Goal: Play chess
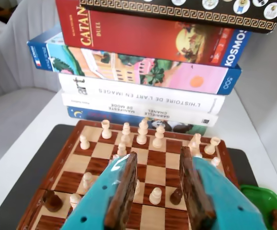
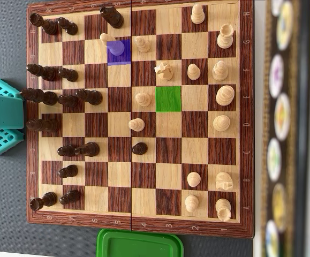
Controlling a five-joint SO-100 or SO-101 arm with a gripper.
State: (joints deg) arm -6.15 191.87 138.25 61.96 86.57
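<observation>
End effector point(image 1: 158, 191) released, empty, at dark-side board edge; purple-marked light pawn point(image 2: 116, 48) lies ahead, upward in overhead view; green square point(image 2: 168, 99) beyond

A white surface point(image 1: 28, 143) carries a dark grey mat point(image 2: 5, 214). On the mat lie the wooden chessboard point(image 2: 138, 227) and a green lid point(image 2: 140, 244); a stack of books and game boxes point(image 1: 143, 91) stands behind the chessboard.
</observation>
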